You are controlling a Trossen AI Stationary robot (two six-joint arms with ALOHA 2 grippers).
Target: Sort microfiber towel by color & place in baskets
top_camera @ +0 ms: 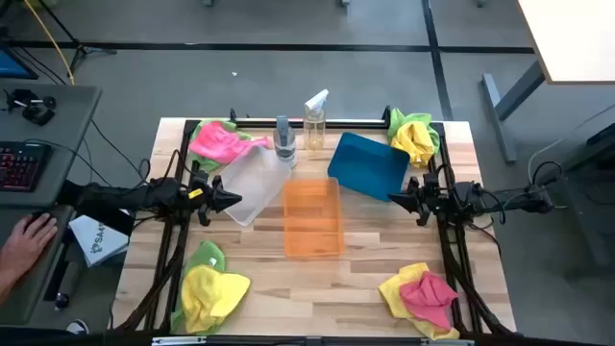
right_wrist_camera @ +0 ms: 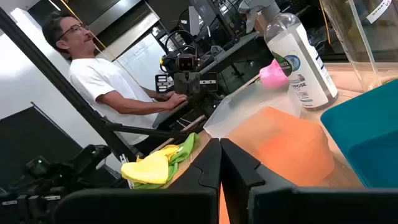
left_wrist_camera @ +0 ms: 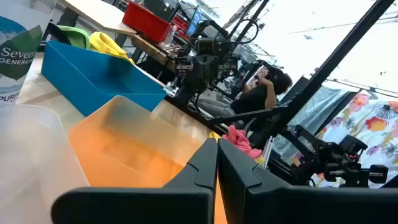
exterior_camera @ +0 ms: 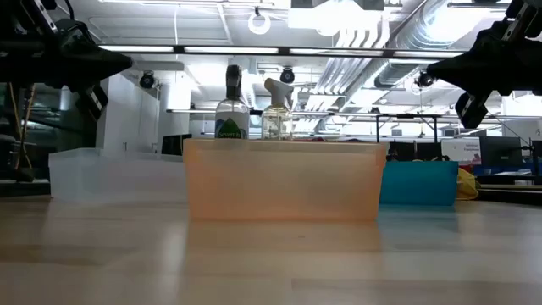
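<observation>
The left tool (top_camera: pixel 231 200) sits left of centre in the high view, its fingers (left_wrist_camera: pixel 205 163) pressed together with nothing between them, tip just beside the clear bin (top_camera: pixel 250 183). The right tool (top_camera: pixel 396 198) mirrors it right of centre, also pressed together and empty (its wrist view shows the two fingers (right_wrist_camera: pixel 214 163) meeting), tip close to the lower corner of the blue bin (top_camera: pixel 370 165).

All three bins lie in the middle of the tabletop (top_camera: pixel 365 274). The clear bin is at centre left, tilted; the orange bin (top_camera: pixel 312 216) stands at centre, just below the others; the blue bin is at upper right of centre, also tilted. No towel shows in any of them. Two spray bottles (top_camera: pixel 298 135) stand above the orange bin, between the clear and blue ones.

The towels lie in four heaps at the tabletop's corners: pink over green at upper left (top_camera: pixel 219 142), touching the clear bin's far end; yellow with green at upper right (top_camera: pixel 414 136), just beside the blue bin; yellow over green at lower left (top_camera: pixel 209 290); pink over yellow at lower right (top_camera: pixel 423 294).

A person's hand (top_camera: pixel 27 235) rests at the left edge of the high view, beside a keyboard (top_camera: pixel 21 163).
</observation>
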